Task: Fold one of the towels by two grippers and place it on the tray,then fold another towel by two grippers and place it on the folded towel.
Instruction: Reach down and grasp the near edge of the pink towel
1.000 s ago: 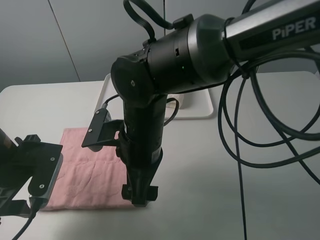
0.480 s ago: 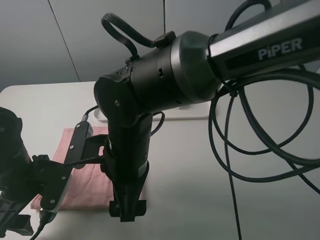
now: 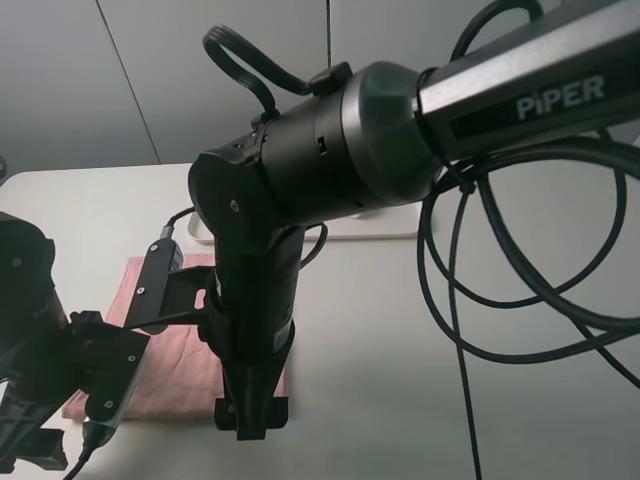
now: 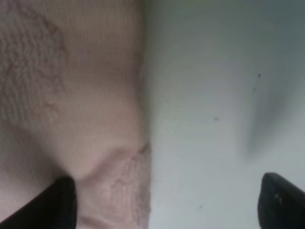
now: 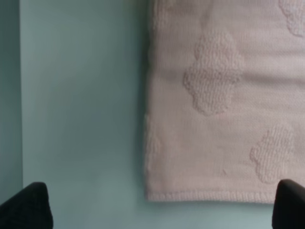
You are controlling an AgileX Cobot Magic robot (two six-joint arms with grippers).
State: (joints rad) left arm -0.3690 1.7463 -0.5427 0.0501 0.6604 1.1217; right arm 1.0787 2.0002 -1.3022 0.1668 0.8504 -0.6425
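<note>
A pink towel (image 3: 170,345) lies flat on the white table at the front left, partly hidden by both arms. My right gripper (image 3: 250,425) points down over the towel's near right corner. In the right wrist view this gripper (image 5: 157,210) is open, and the towel corner (image 5: 214,119) lies between its fingertips (image 5: 26,205). My left gripper (image 4: 167,205) is open and straddles the towel's edge (image 4: 71,105), with one fingertip (image 4: 62,200) over the cloth. The left arm (image 3: 80,370) is at the towel's near left end. The white tray (image 3: 390,228) is behind the right arm, mostly hidden. No second towel shows.
Black cables (image 3: 460,300) hang in loops from the right arm over the right half of the table (image 3: 540,400). A grey wall stands behind the table. The right arm's big black body (image 3: 300,170) blocks the middle of the exterior view.
The right arm has swung left and down over the towel's near right corner. The left arm has lowered over the towel's near left end. Both grippers stay open.
</note>
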